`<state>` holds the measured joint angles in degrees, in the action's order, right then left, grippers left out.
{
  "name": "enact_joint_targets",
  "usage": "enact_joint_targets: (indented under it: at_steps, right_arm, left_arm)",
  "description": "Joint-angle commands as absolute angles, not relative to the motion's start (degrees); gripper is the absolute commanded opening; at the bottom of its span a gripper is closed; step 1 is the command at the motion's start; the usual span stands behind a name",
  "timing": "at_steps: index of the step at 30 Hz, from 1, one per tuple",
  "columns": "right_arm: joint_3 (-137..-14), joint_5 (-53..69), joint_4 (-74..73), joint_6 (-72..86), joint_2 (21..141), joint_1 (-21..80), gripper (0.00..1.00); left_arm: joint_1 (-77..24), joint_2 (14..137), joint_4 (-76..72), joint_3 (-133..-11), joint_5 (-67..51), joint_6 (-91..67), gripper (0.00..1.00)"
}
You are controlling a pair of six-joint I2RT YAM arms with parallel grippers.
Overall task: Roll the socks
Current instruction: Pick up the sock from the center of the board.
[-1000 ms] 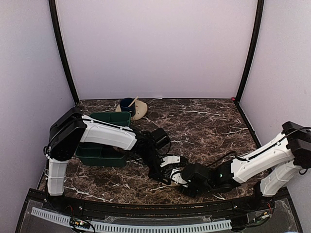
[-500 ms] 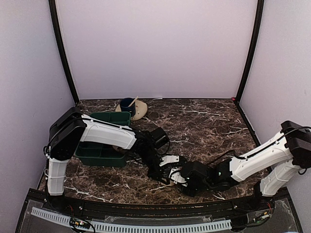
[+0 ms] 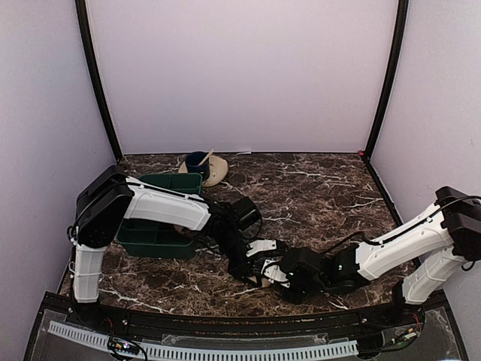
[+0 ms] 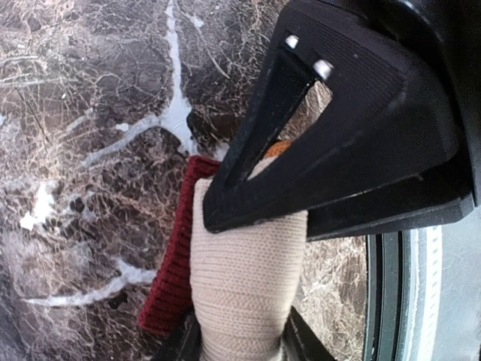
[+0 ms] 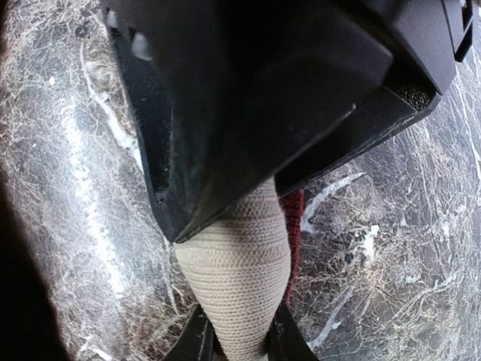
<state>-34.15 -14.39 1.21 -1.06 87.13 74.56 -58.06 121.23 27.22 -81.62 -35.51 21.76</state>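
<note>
A tan sock roll with a dark red cuff is held over the marble table near its front edge. My left gripper is opening around one end of the roll. My right gripper is shut on the other end, where the roll tapers between its fingers. In the top view the two grippers, left and right, meet nose to nose, and only a bit of the sock shows between them. I cannot see a second sock.
A green divided bin stands on the left, under my left arm. A beige saucer with a blue cup sits at the back. The table's front rim runs close beside the sock.
My right gripper has shut on the sock, and my left gripper has begun to open. The sock stays between them.
</note>
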Motion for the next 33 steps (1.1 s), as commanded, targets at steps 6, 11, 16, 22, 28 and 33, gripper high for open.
enact_joint_targets:
  at_steps: [6, 11, 16, 22, 28, 33]
  right_arm:
    - [-34.99, -11.31, 1.92, 1.35, 86.34, 73.93, 0.0]
    - [-34.75, -11.81, 1.22, 2.3, 84.67, 73.44, 0.0]
    - [-34.71, -12.63, 0.5, 3.1, 82.35, 72.7, 0.0]
    - [-35.23, -12.91, -0.51, 3.34, 81.01, 72.21, 0.0]
    - [-35.51, -13.16, -1.43, 3.49, 80.11, 72.24, 0.0]
    - [-35.77, -13.51, -2.25, 3.89, 79.31, 72.21, 0.0]
  left_arm:
    - [-55.45, 125.45, 33.3, -79.63, -26.59, 17.82, 0.4]
    - [-54.64, 125.38, 33.6, -79.23, -26.13, 17.21, 0.41]
    - [-53.85, 125.33, 33.16, -78.93, -25.52, 16.33, 0.42]
    - [-52.8, 124.79, 32.64, -79.17, -25.04, 15.5, 0.45]
    - [-51.57, 124.27, 32.45, -79.37, -25.13, 14.96, 0.55]
    - [-50.99, 123.85, 32.2, -79.21, -25.13, 14.59, 0.55]
